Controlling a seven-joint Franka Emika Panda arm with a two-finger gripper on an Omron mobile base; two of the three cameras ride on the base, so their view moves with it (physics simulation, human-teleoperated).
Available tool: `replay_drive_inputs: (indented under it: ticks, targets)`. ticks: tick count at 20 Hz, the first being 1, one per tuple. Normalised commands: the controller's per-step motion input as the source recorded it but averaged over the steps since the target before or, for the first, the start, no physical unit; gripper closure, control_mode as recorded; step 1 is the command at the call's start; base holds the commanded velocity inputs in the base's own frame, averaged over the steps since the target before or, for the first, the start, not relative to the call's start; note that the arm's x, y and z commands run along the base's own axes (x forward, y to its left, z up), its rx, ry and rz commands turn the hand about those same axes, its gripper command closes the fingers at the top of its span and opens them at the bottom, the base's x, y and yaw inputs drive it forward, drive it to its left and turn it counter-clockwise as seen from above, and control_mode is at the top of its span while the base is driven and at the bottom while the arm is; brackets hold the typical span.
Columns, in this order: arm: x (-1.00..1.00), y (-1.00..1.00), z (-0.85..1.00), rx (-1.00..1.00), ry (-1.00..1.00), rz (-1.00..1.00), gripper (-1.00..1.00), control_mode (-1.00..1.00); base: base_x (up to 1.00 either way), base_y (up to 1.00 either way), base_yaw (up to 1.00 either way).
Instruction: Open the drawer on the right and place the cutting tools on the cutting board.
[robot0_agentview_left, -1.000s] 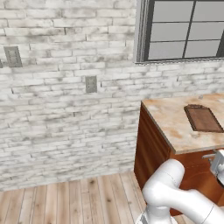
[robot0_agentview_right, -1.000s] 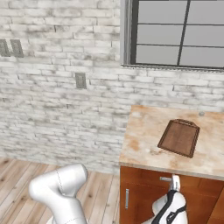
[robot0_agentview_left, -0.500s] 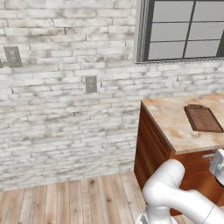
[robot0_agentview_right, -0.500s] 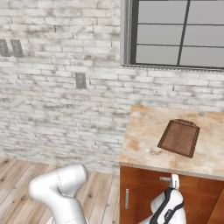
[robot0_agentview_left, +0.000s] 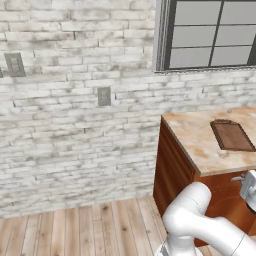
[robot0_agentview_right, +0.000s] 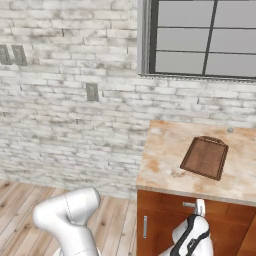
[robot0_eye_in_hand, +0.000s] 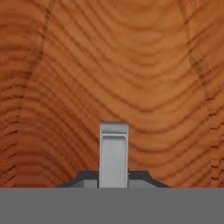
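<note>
We are looking at the drawer from right up close in the hand view: its orange-brown wood grain is spreading across the picture, and its small silver handle is standing upright at the bottom centre. The tool's dark fingertips are showing on either side of the handle's lower end, just beside it. We cannot tell whether they are pressing on the handle or merely flanking it, so we cannot say if the tool is closed on it or not.

In the right base view we are seeing the tool pointing up at the drawer front just beneath the edge of the surface, with the handle jutting out beside it. The drawer front is sitting flush with the cabinet. In the left base view the tool is appearing at the right edge, at the same handle.

The cutting board is lying flat on the pale marbled surface, well back from the front edge and below the window, its short tab pointing towards the brick wall. In the left base view the cutting board is sitting near the right edge of the picture, on the surface.
</note>
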Motion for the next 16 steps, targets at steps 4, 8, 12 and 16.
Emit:
replay_drive_inputs:
  ticks: [4,8,12,16]
  targets:
    - [-0.42,-0.01,-0.09,0.00,0.01,0.00,1.00,-1.00,0.00,0.00,0.00]
    - [-0.64,-0.06,-0.18,0.00,0.02,0.00,1.00,-1.00,0.00,0.00,0.00]
    - [-0.74,-0.08,-0.17,0.00,0.00,0.00,1.00,-1.00,0.00,0.00,0.00]
    - [-0.89,-0.14,-0.21,0.00,0.00,0.00,1.00,-1.00,0.00,0.00,0.00]
